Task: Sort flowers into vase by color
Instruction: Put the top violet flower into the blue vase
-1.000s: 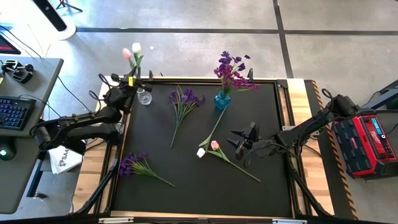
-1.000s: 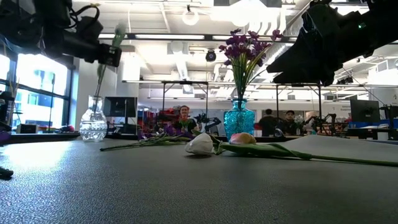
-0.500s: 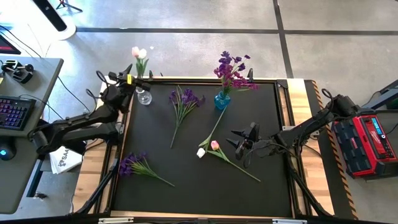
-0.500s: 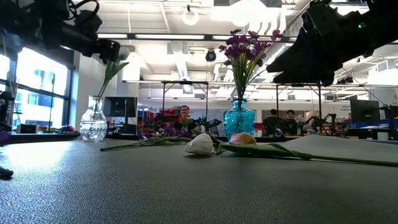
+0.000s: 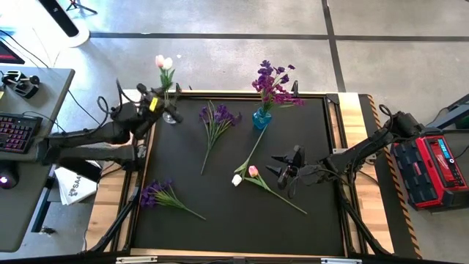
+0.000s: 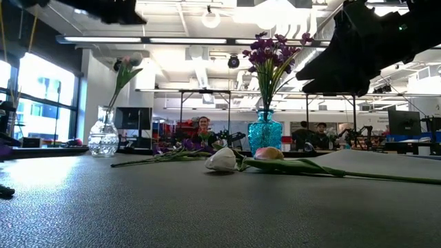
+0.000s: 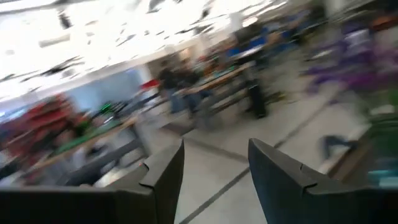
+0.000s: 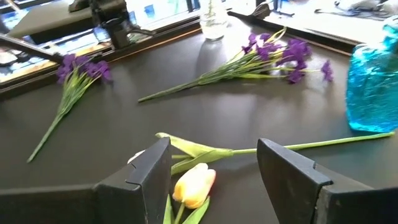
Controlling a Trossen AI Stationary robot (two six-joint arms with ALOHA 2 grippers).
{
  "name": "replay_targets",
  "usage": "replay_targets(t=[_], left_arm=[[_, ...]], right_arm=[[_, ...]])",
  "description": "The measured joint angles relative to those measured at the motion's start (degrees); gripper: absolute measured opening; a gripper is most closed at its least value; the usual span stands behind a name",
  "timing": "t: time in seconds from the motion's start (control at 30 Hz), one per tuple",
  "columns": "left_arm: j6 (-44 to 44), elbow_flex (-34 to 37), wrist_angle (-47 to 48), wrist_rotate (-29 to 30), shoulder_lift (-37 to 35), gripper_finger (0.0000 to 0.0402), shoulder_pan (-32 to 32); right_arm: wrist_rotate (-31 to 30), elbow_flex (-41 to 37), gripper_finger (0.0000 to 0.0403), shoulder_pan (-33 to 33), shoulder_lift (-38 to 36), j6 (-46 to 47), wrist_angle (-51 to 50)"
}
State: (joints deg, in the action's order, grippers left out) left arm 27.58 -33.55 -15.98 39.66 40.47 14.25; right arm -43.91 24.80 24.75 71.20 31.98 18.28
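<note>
A clear vase (image 5: 171, 116) at the mat's far left corner holds a pink and a white tulip (image 5: 163, 62), whose stems lean on its neck (image 6: 105, 110). My left gripper (image 7: 214, 149) stands open and empty, raised beside that vase (image 5: 154, 97). A blue vase (image 5: 260, 117) holds purple flowers (image 5: 273, 82). A white tulip (image 5: 237, 180) and a pink one (image 5: 253, 171) lie on the mat. My right gripper (image 5: 281, 169) hovers open just right of them; in its wrist view the pink bud (image 8: 194, 185) shows low between its fingers (image 8: 213, 148), untouched.
Two loose purple bunches lie on the black mat, one near the blue vase (image 5: 218, 117) and one at the near left (image 5: 157, 193). A desk with a keyboard (image 5: 18, 132) stands left of the table and a red case (image 5: 440, 165) to the right. People show in the room behind (image 6: 204, 127).
My left gripper has let go of the tulip stems, risen and drawn back a little toward the table's near side, tipping up to about level. The two tulips now stand free in the clear vase, leaning a little. My right gripper has kept still.
</note>
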Motion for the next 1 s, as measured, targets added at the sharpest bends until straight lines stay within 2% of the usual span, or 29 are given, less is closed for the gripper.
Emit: replay_targets(t=[0.2, 0.37, 0.47, 0.63, 0.8, 1.0], left_arm=[[0.82, -0.25, 2.07, 0.08, 2.18, 0.0137, -13.5], [-6.02, -0.23, 7.1, 1.36, 6.76, 0.0123, -19.96], [-11.88, -0.21, 11.1, 1.38, 11.01, 0.0118, -21.63], [-20.84, -0.18, 16.93, 1.44, 18.98, 0.0117, -23.71], [-25.58, -0.14, 18.52, 1.49, 25.37, 0.0116, -25.02], [-28.54, -0.14, 16.53, 1.64, 29.86, 0.0116, -24.87]], right_arm=[[5.77, 0.0, 0.0208, 0.0, 0.0, -3.36, 0.0], [9.96, 0.0, 0.0208, -0.02, 0.0, -5.45, -0.02], [10.41, 0.0, 0.0208, -0.49, 0.0, -4.32, -0.06], [16.24, 3.04, 0.0208, -5.1, 0.96, -4.02, -4.25], [22.13, 8.56, 0.0208, -9.79, 5.24, -8.56, -12.27], [30.75, 16.56, 0.0208, -12.32, 12.11, -11.41, -27.05]])
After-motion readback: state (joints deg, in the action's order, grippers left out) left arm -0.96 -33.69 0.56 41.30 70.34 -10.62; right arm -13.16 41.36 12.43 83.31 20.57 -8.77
